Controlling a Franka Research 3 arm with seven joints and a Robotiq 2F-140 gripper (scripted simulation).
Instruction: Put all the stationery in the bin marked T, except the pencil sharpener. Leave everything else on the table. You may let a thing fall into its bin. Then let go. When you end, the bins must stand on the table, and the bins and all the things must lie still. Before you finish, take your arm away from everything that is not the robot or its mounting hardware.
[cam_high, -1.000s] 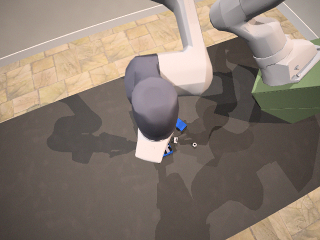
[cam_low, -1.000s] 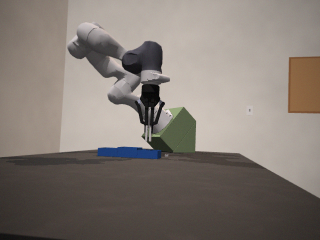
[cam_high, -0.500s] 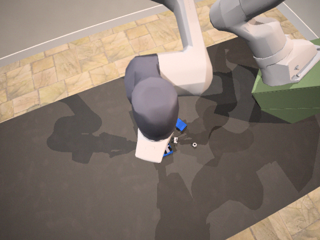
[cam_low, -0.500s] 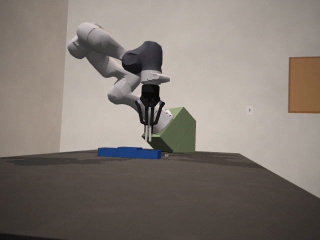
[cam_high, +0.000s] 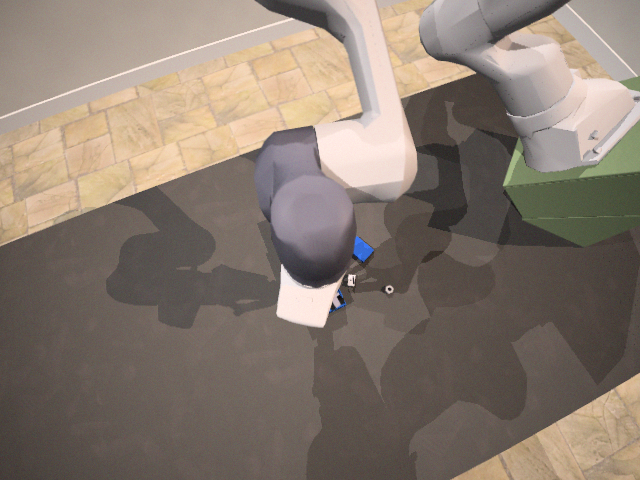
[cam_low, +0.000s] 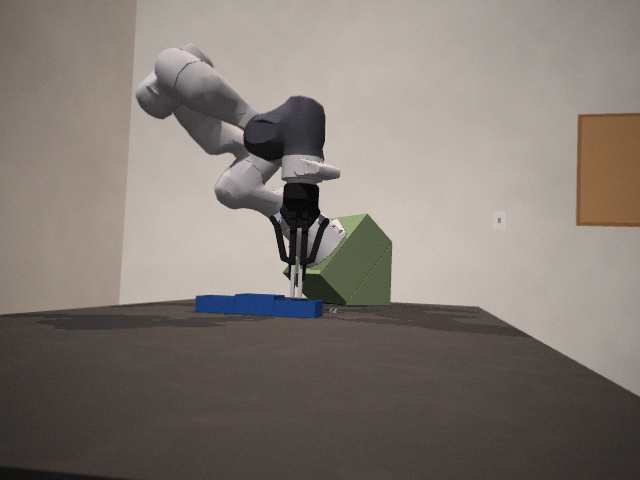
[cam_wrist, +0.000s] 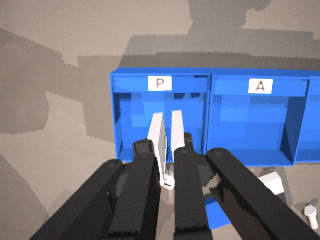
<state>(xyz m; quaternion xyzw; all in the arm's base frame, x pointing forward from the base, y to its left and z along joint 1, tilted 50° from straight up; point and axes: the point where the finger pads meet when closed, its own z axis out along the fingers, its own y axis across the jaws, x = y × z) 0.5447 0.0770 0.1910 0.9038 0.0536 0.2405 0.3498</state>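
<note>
My gripper (cam_low: 296, 296) (cam_wrist: 169, 126) is slightly open with nothing between its fingers. Its tips are low over or inside the blue bin marked P (cam_wrist: 113, 112) (cam_low: 310, 308). The bin marked A (cam_wrist: 299, 120) stands beside it. A third bin (cam_wrist: 316, 120) (cam_low: 214, 304) is cut off in the wrist view, its label out of sight. A small whitish piece (cam_wrist: 167, 181) lies just outside bin P, partly behind the fingers. A white block with a dark part (cam_wrist: 271, 183) lies outside bin A. A white bolt-like piece (cam_wrist: 311, 216) lies farther right. I cannot tell which piece is the sharpener.
A flat blue thing (cam_high: 362, 249) (cam_wrist: 218, 213) lies near the bins, partly behind the gripper in the wrist view. A small white ring-shaped piece (cam_high: 389, 289) lies beyond it. The green base block (cam_high: 573, 206) (cam_low: 364, 263) stands behind. The arm hides most bins from above.
</note>
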